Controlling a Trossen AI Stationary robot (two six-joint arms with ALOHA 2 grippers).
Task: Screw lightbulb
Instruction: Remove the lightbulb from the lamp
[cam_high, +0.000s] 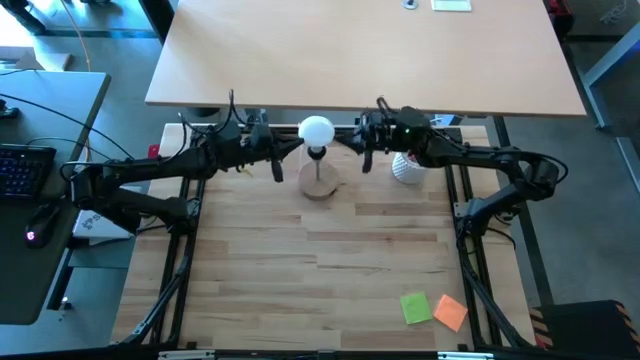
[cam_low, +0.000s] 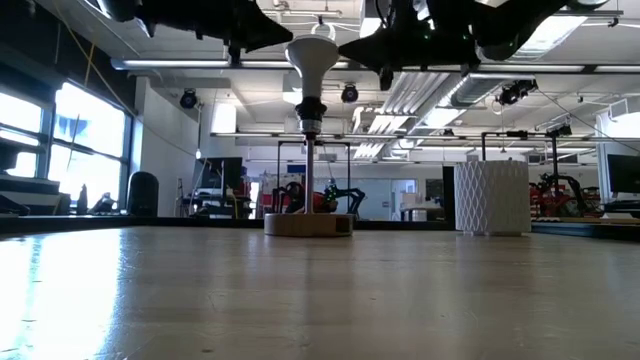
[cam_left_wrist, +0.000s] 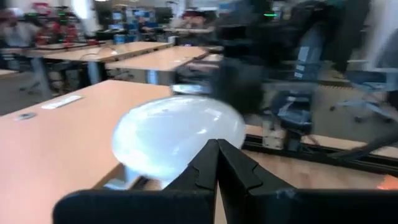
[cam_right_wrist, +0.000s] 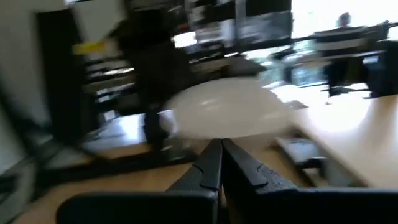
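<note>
High view shows the lightbulb (cam_high: 317, 130) sitting upright in the socket of the round wooden lamp base (cam_high: 319, 184), up around 12 o'clock on my wooden table (cam_high: 330, 270). My left gripper (cam_high: 291, 146) is just off the globe at its 9 o'clock, fingers pressed together, pinching nothing. My right gripper (cam_high: 345, 140) mirrors it at 3 o'clock, also closed on nothing. White ribbed cup (cam_high: 407, 167) sits at 3 o'clock of the base. Sticky notes (cam_high: 433, 309) down at 5 o'clock.
</note>
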